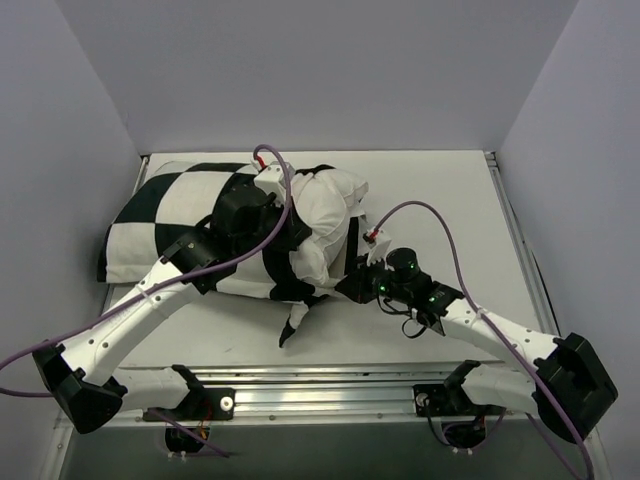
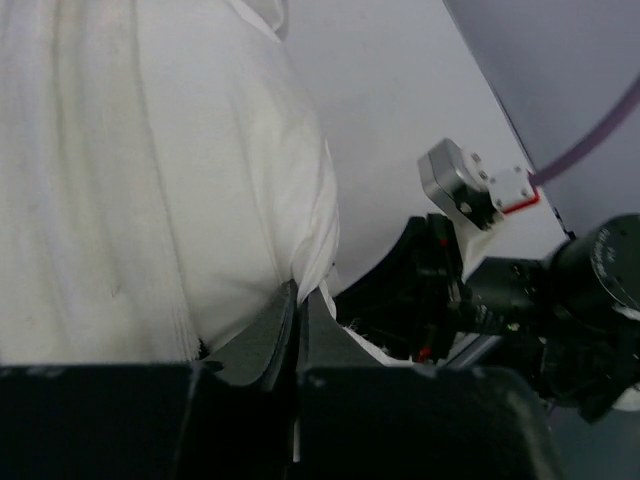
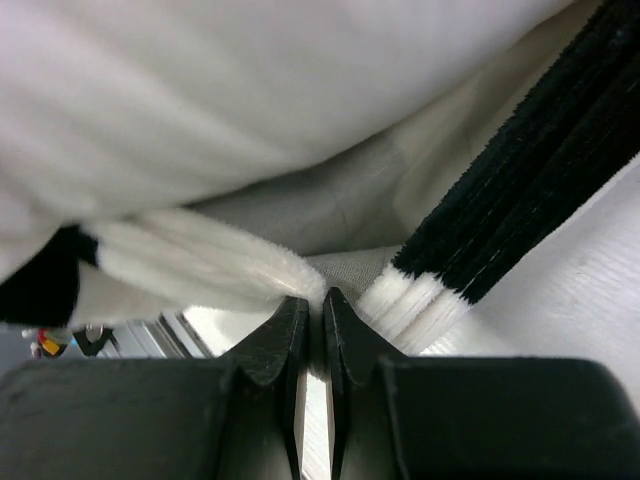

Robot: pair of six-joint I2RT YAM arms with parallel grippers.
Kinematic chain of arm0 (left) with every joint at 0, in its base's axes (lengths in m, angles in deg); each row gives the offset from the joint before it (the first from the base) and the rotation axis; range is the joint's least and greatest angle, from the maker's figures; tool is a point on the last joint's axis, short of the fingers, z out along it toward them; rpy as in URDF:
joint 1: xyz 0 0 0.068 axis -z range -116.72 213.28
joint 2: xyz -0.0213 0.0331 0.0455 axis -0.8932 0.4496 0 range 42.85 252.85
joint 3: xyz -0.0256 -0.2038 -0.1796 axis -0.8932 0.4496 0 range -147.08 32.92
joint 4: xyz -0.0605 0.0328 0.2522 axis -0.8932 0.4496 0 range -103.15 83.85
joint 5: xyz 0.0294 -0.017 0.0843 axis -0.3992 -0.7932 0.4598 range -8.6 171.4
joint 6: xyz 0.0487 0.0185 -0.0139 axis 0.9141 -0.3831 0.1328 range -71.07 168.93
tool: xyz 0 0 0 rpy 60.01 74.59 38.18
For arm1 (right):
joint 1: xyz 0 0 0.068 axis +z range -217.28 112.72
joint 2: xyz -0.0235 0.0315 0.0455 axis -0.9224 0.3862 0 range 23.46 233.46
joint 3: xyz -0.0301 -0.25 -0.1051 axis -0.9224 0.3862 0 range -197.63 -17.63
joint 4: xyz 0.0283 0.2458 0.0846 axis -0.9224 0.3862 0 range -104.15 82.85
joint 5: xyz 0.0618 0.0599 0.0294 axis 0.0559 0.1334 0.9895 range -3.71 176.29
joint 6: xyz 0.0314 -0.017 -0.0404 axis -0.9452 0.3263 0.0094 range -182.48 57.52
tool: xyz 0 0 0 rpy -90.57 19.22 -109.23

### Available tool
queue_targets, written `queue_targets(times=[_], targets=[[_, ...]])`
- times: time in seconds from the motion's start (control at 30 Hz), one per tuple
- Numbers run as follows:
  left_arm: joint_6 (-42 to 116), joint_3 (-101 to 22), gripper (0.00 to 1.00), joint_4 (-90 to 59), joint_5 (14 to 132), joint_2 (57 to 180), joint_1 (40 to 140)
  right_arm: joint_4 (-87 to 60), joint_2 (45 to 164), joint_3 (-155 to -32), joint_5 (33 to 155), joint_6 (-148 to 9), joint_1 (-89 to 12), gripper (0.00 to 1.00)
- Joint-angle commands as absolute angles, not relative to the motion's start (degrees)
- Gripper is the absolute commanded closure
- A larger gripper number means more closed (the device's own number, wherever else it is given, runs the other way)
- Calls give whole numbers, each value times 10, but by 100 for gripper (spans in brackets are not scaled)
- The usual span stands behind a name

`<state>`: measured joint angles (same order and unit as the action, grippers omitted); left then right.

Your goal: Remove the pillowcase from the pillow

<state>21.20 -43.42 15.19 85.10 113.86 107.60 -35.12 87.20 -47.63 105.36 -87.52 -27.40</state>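
Task is abt half done, I judge: the pillow shows its white end bare, but the pillowcase covers the rest, left of that bare end. Left hand, reaching over the pillow's top, is clenched on white pillow cloth. Right hand, low at the pillow's near-right corner, is clenched on the pillowcase hem. Left to do: pull both apart.

pillow cut off at top and left in left wrist view, pillowcase blurred and cropped at upper right in right wrist view, left gripper tips hidden overhead beneath its wrist
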Motion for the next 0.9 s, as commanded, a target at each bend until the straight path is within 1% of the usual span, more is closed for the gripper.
queue_targets(times=[0.0, 0.1, 0.17, 0.27, 0.37, 0.4, 0.43, 0.47, 0.5, 0.53, 0.57, 0.63, 0.67, 0.73, 0.77, 0.83, 0.87], targets=[[175, -442, 98, 70, 720, 1083, 1063, -309, 910, -481, 1054, -881, -329, 100], [139, -388, 98, 47, 653, 1049, 1069, -350, 965, -506, 1064, -899, -364, 100], [131, -367, 98, 36, 630, 1033, 1078, -364, 994, -531, 1068, -905, -371, 100], [136, -335, 98, 30, 663, 1029, 1100, -358, 1034, -574, 1074, -898, -371, 99], [146, -312, 97, 36, 728, 1032, 1102, -326, 1003, -590, 1066, -890, -371, 91], [152, -309, 80, 42, 744, 1036, 1102, -301, 988, -590, 1051, -882, -372, 85], [153, -306, 68, 41, 770, 1036, 1102, -285, 975, -590, 1043, -876, -371, 81], [152, -301, 54, 42, 780, 1038, 1102, -269, 943, -589, 1034, -871, -371, 73], [152, -298, 39, 39, 785, 1037, 1102, -231, 926, -588, 1011, -867, -371, 69], [151, -295, 20, 36, 789, 1036, 1102, -211, 911, -587, 1000, -857, -371, 65], [152, -287, 15, 34, 803, 1033, 1102, -193, 877, -584, 990, -853, -372, 59], [149, -277, 9, 33, 826, 1024, 1102, -138, 843, -581, 959, -846, -372, 52], [143, -269, 9, 35, 855, 1021, 1101, -114, 811, -581, 953, -845, -372, 43], [136, -257, 8, 50, 893, 1004, 1100, -68, 779, -585, 939, -844, -372, 36], [125, -251, 7, 57, 931, 999, 1100, -59, 753, -587, 943, -842, -372, 29], [111, -235, 8, 87, 972, 980, 1099, -39, 729, -595, 969, -841, -372, 22], [97, -230, 8, 100, 991, 974, 1099, -37, 725, -597, 989, -841, -371, 20]])
